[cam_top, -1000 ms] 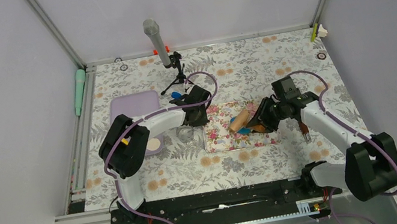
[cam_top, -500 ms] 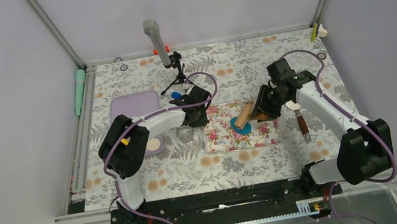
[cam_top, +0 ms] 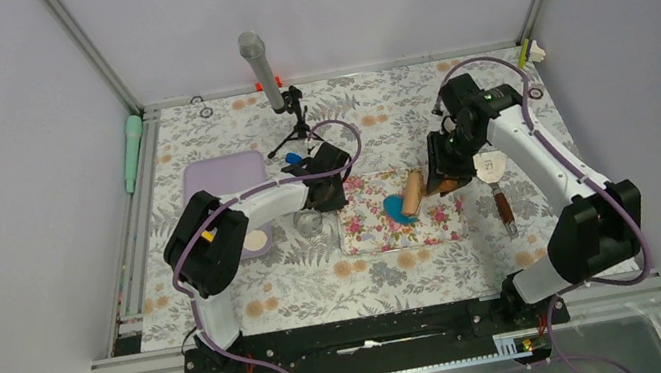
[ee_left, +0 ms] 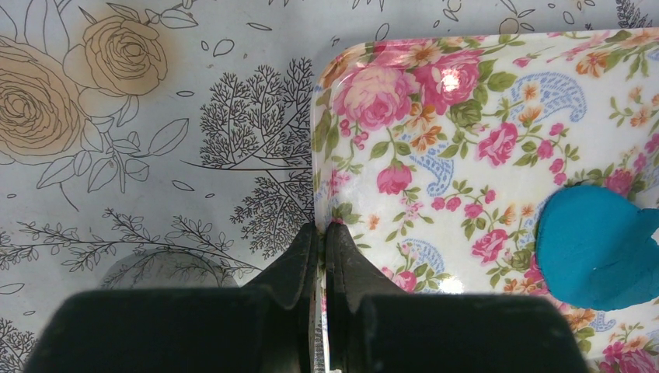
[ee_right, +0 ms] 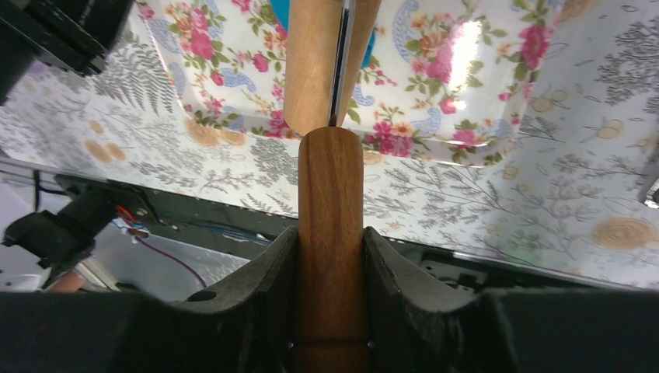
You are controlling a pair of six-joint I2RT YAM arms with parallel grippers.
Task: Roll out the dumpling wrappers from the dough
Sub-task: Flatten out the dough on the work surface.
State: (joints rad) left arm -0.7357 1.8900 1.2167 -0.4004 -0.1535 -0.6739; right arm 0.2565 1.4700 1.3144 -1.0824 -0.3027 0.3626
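Top external: dough (cam_top: 395, 208) lies flattened on the floral mat (cam_top: 370, 233), with the roller (cam_top: 412, 192) drum lifted above its right edge. Right wrist adds the grip — right gripper (ee_right: 330, 237) clamped around the roller's wooden handle. Left wrist — left gripper (ee_left: 321, 233) pinched tight on the floral mat's rim, dough apart from it.

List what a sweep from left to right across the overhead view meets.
mint-green tool → lilac tray → left fingers → blue dough → right fingers → brown-handled scraper. The floral mat and the wooden roller overlap these, so they are left out.
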